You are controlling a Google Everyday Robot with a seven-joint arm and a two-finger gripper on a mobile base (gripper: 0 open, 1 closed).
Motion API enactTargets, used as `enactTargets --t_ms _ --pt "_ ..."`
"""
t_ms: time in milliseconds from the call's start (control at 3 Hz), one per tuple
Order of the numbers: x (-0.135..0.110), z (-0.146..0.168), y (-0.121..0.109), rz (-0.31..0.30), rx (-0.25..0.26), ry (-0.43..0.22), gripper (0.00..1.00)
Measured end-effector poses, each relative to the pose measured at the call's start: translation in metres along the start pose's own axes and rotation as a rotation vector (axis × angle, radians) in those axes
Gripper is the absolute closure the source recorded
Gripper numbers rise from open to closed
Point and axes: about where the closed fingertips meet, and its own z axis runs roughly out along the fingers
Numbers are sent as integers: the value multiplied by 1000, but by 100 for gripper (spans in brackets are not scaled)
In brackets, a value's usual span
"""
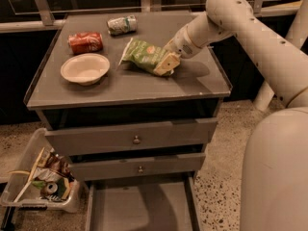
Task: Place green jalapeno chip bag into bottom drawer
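Observation:
The green jalapeno chip bag (142, 56) lies on the grey cabinet's top (125, 88), right of centre, with its left corner tipped up a little. My gripper (166, 64) reaches in from the right and is closing on the bag's right end, low over the top. The bottom drawer (139, 208) is pulled out at the cabinet's foot, its flat grey floor bare. The two upper drawers (136, 139) are closed.
On the cabinet top stand a white bowl (84, 68), a red soda can (85, 42) lying on its side and a crushed green-and-white can (121, 24). A clear bin of trash (43, 182) sits on the floor to the left of the drawers. My arm and base fill the right side.

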Motion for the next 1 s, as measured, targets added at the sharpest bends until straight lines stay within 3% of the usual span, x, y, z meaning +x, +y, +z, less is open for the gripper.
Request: enactTargets --t_ms 333,667,1000 --pt "0 0 0 0 0 0 87" --pt "0 0 0 0 0 0 100" --pt "2 -1 8 -5 0 7 100"
